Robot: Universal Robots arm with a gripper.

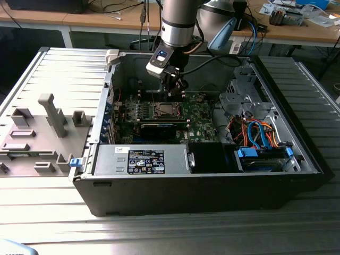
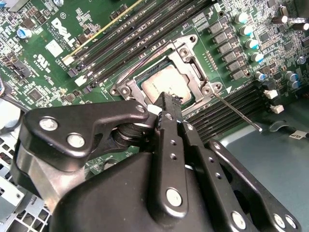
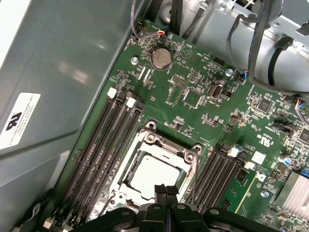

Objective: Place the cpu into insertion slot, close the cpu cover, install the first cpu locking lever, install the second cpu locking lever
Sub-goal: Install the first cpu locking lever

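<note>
The cpu (image 3: 149,173) lies flat in the insertion slot (image 1: 166,110) on the green motherboard (image 3: 203,96), its silver-grey top showing through the window of the cpu cover (image 3: 161,145). The cover frame lies down around the chip in both wrist views. My gripper (image 3: 166,191) hovers just above one edge of the cpu (image 2: 161,83), fingers pressed together with nothing between them. A thin metal locking lever (image 2: 239,113) angles out from a corner of the slot over the memory slots. In the exterior view my gripper (image 1: 172,91) hangs over the slot inside the open computer case.
Long black memory slots (image 3: 104,145) flank the socket on both sides. The case wall (image 3: 53,72) stands close by. A power supply (image 1: 141,159) and a drive bay with orange and blue cables (image 1: 260,135) sit at the case front. A grey fixture tray (image 1: 37,133) lies on the exterior view's left.
</note>
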